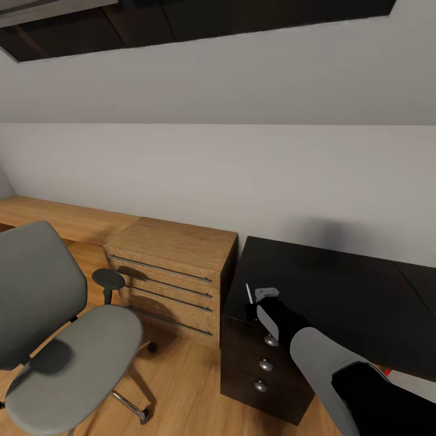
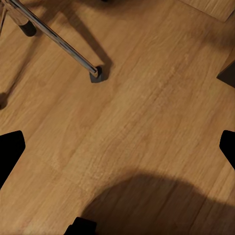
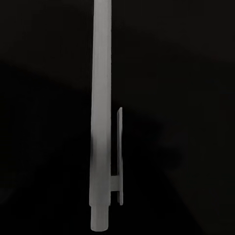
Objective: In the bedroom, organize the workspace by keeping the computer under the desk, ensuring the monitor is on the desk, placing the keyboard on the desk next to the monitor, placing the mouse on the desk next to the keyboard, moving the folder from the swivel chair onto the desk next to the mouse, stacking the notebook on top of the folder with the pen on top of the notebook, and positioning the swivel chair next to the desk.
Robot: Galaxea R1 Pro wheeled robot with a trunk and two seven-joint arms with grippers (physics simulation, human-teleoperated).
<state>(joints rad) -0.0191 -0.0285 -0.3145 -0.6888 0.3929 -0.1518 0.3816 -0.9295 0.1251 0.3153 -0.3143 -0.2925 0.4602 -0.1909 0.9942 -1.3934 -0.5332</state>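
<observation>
Pen (image 3: 102,122), white w/ clip, stood upright at the near left corner of the black desk (image 1: 339,290), its top end (image 1: 248,293) showing beside the right gripper (image 1: 260,298). R. gripper appeared clamped on pen; fingertips partly hidden by wrist. No brand, label or writing legible anywhere. Swivel chair (image 1: 60,339) stood apart to the left on wood floor (image 2: 147,98), seat bare, base cut off by frame. L. gripper: dark finger edges (image 2: 10,152) set wide apart, nothing held. Light-wood cabinet (image 1: 172,272) sat between chair and desk.

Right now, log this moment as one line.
right gripper: holding pen over desk corner | left: open above floor | chair: seat empty, beside cabinet
</observation>
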